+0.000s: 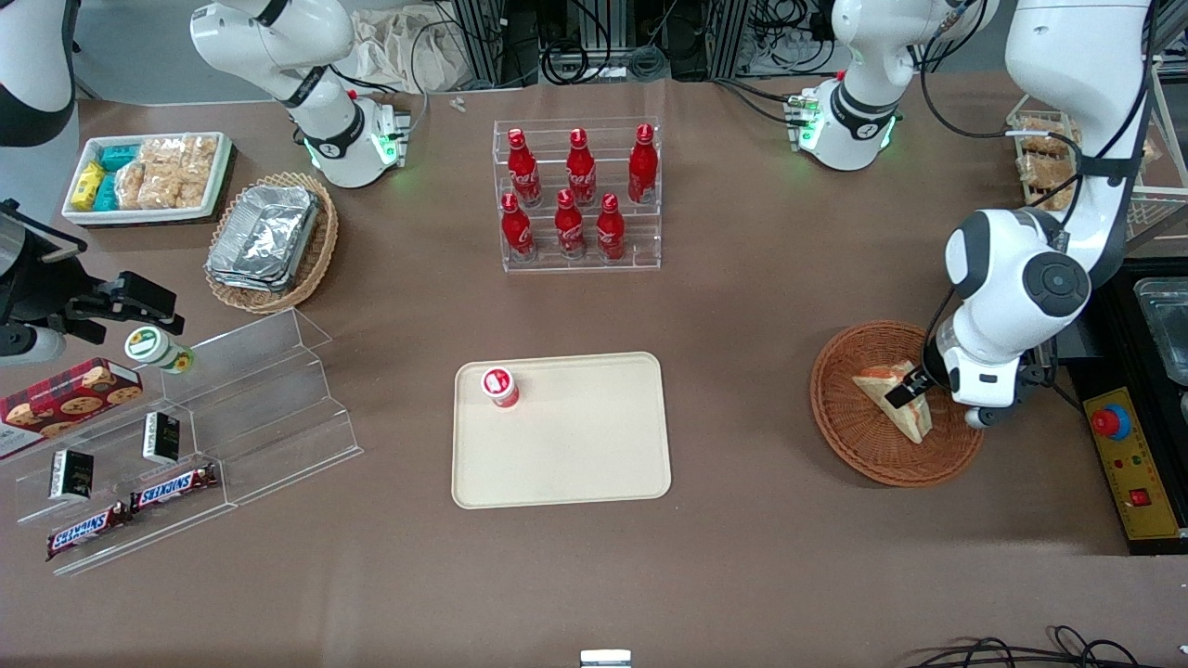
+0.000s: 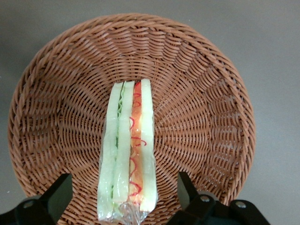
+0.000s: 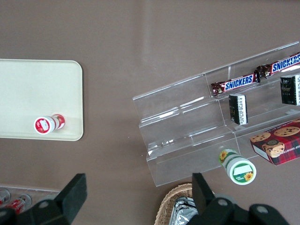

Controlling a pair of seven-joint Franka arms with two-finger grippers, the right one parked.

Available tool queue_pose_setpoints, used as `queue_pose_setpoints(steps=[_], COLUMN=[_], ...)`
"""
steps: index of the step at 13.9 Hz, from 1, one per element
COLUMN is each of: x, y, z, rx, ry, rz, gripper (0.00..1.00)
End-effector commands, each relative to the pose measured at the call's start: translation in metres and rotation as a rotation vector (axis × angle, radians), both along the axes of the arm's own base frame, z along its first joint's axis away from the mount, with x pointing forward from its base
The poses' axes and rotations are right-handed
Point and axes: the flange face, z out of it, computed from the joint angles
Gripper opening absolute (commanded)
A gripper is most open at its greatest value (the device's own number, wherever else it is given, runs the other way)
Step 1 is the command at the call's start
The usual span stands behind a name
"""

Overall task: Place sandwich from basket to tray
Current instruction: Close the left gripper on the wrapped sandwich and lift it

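Triangular white-bread sandwich (image 2: 126, 150), film-wrapped, lay in round reddish-brown wicker basket (image 1: 854, 441) toward working arm's end of counter. Left arm's claw (image 2: 125, 197) hovered over it, fingers (image 2: 58, 192) spread wide, straddling wedge without contact. Judged light, soft, crushable; wrap likely slippery; grip gently across 2 flat bread faces. Flat beige plastic tray (image 1: 575, 455) well apart, carrying 1 red-capped cup (image 1: 499, 386). Legible: "SNICKERS" bars (image 1: 172, 488).

A: Light is even and bright, falling from overhead; shadows under the tray (image 1: 561, 430) and basket (image 1: 858, 436) are soft and short.

B: Any glare?

A: Some on the clear acrylic shelf (image 1: 251, 408). The gripper (image 2: 124, 199), its fingers spread wide over the sandwich (image 2: 127, 150), is dark and slightly soft up close.
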Motion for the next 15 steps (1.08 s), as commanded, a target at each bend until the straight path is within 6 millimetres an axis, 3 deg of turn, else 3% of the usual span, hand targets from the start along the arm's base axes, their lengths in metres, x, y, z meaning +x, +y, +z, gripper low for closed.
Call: queue_pose_setpoints(steps=[1,7,8,9,11,12,15], x=[-0.01,-0.016,-0.016,-0.016,-0.016,-0.016,-0.014], y=[0.0,0.009,0.009,0.008,0.008,0.008,0.008], z=[-0.018,-0.044,-0.047,-0.049,-0.051,-0.051,-0.05], rx=[0.0,-0.008,-0.009,-0.008,-0.008,-0.008,-0.007], ry=[-0.02,-0.014,-0.01,-0.008,-0.005,-0.005,-0.001], rz=[0.01,0.026,0.025,0.022,0.015,0.01,0.001], gripper=[0.99,0.99,0.94,0.77,0.24,0.06,0.0])
